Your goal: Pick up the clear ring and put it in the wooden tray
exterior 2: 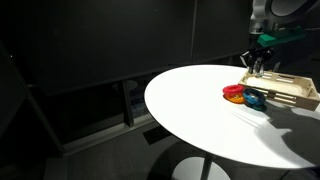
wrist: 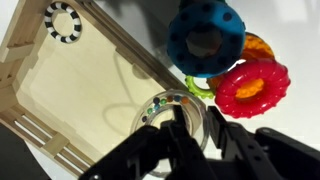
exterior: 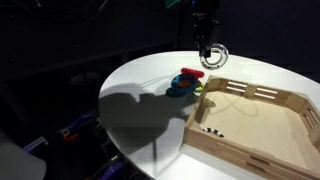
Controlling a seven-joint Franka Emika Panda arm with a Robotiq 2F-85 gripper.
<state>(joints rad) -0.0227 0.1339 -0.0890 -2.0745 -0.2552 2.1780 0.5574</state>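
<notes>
My gripper (wrist: pixel 195 113) is shut on the wall of the clear ring (wrist: pixel 162 101), a glassy ring with small coloured beads inside. One finger is inside the ring and one outside. In both exterior views the gripper (exterior: pixel 206 50) (exterior 2: pixel 257 64) hangs above the table with the ring (exterior: pixel 216 57) in it, over the edge of the wooden tray (exterior: pixel 250 125) (exterior 2: pixel 296 93). In the wrist view the ring overlaps the edge of the tray (wrist: pixel 90 90), above it and apart from it.
A blue ring (wrist: pixel 205 35), a red ring (wrist: pixel 250 88), an orange one (wrist: pixel 260 45) and a green one (wrist: pixel 200 88) lie together on the white round table (exterior: pixel 140 110) beside the tray. A black-and-white ring (wrist: pixel 63 20) lies inside the tray.
</notes>
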